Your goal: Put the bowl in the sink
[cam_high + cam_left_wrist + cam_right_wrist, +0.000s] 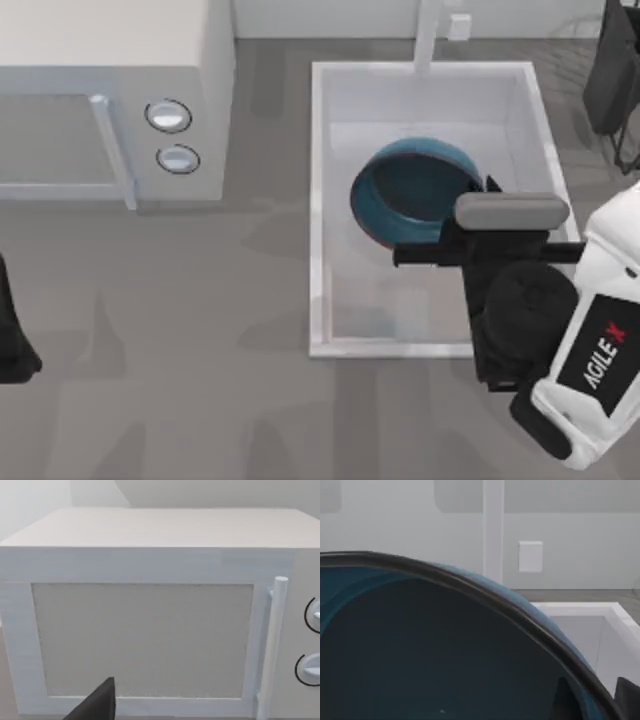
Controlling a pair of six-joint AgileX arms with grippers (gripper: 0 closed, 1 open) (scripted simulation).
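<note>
**Q:** On the right arm's white casing, what can you read?

**A:** You can read "AGILE X" on a black panel, white letters with a red X. No other writing is legible to you; the microwave at far left carries two round knobs and a vertical door handle, unlabelled.

**Q:** State of the right gripper?

**A:** You see the right gripper reaching over the sink's right rim, at the bowl's right edge. From the right wrist camera, one dark fingertip sits inside the bowl wall and another outside it, the dark rim running between them. Record it as clamped on the bowl's wall.

**Q:** Where is the bowl?

**A:** The bowl is within the outline of the sink, toward its far half, tilted so its dark inside faces left. You cannot tell whether it touches the pale floor.

**Q:** Left arm?

**A:** The left gripper is parked at the table's left edge, facing the microwave door; one dark finger shows in its wrist camera. You cannot tell how far its fingers are spread.

**Q:** Anything else nearby?

**A:** A white faucet post stands at the sink's far rim, and a dark object is at far right.
</note>
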